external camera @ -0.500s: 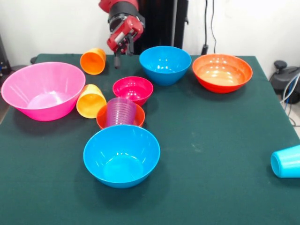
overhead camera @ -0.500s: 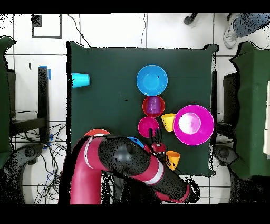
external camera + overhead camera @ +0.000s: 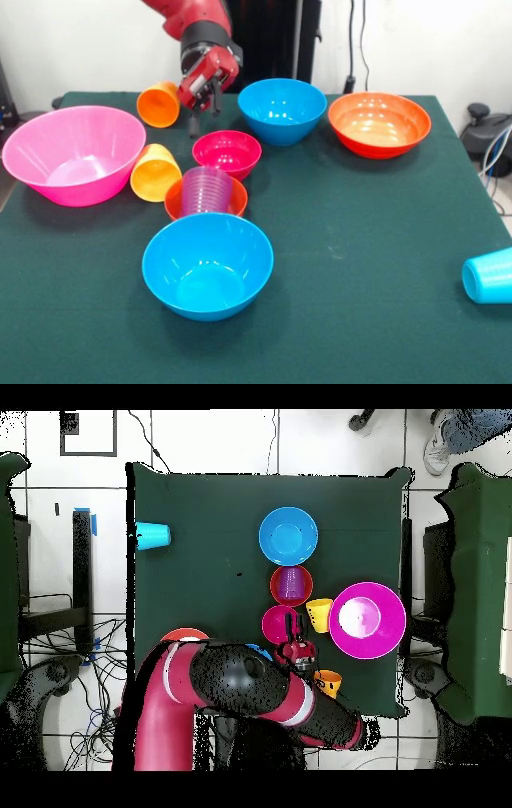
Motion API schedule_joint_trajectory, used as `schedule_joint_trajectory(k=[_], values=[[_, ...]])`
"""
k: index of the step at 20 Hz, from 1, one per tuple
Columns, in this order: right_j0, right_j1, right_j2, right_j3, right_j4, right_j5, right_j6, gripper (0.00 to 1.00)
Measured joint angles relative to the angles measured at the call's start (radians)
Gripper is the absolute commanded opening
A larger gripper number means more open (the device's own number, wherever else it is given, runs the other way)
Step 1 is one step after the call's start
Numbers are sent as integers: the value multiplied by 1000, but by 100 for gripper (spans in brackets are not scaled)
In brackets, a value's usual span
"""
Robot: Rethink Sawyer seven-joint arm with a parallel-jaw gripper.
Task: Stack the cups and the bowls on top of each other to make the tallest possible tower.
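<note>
My gripper (image 3: 204, 112) hangs open and empty above the table, between the orange cup (image 3: 158, 104) lying on its side and the small magenta bowl (image 3: 227, 152). In the overhead view the gripper (image 3: 294, 630) is at the magenta bowl's (image 3: 276, 625) edge. The purple cup (image 3: 206, 190) stands in the small orange bowl (image 3: 174, 204). The yellow-orange cup (image 3: 155, 172) lies beside the large pink bowl (image 3: 74, 152). One blue bowl (image 3: 208, 264) is nearest the camera, the other blue bowl (image 3: 282, 110) is at the back. The orange-red bowl (image 3: 379, 124) is at the back right. The light blue cup (image 3: 488, 276) lies at the right edge.
In the overhead view my arm (image 3: 240, 694) covers the far blue bowl and part of the orange-red bowl (image 3: 185, 634). A person's foot (image 3: 450, 434) shows at the top right, off the table. Cables and a grey device (image 3: 488, 136) sit beyond the table's right side.
My gripper has come down and a little left in the front view, closer to the magenta bowl. The cups and bowls have not moved.
</note>
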Motion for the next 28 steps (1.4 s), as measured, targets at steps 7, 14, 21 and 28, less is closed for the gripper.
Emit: schedule_joint_trajectory(k=[7,14,21,28], values=[[1,0,26,-50,0,75,0,100],[4,1,34,-77,-18,144,0,100],[4,1,34,-104,-40,150,0,100],[4,1,39,-134,-41,150,0,100]])
